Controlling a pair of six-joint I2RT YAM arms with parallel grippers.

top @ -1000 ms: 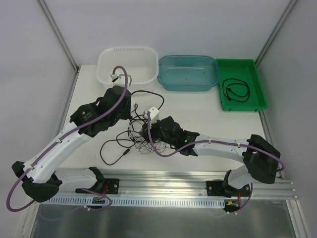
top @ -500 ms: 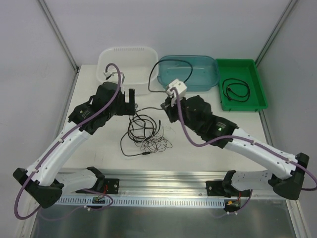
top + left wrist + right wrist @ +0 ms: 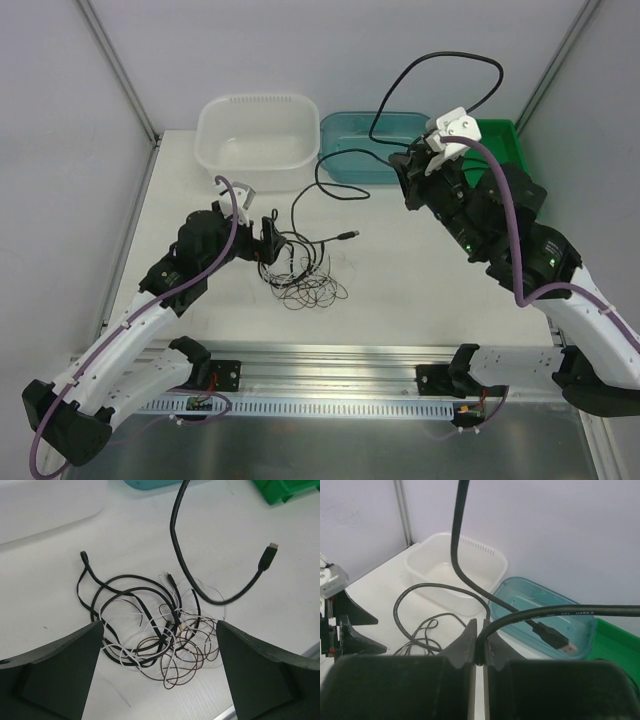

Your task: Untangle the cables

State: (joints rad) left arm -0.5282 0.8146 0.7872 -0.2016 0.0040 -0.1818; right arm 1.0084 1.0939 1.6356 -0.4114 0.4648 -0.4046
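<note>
Top external view: my left gripper (image 3: pixel 266 234) is spread wide right by the tangle of thin cables (image 3: pixel 300 272) on the table (image 3: pixel 430 280). Farther out, my right gripper (image 3: pixel 412 185) pinches the thick black cable (image 3: pixel 600 611), up in the air near the blue tub (image 3: pixel 378 117).

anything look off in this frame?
Nothing damaged or spilled. One oddity: the thick black cable, pinched in the shut right gripper, rears up in a tall mid-air loop above the teal bin, with its free plug down by the tangle. Whether it is clear of the tangle is hard to tell.
</note>
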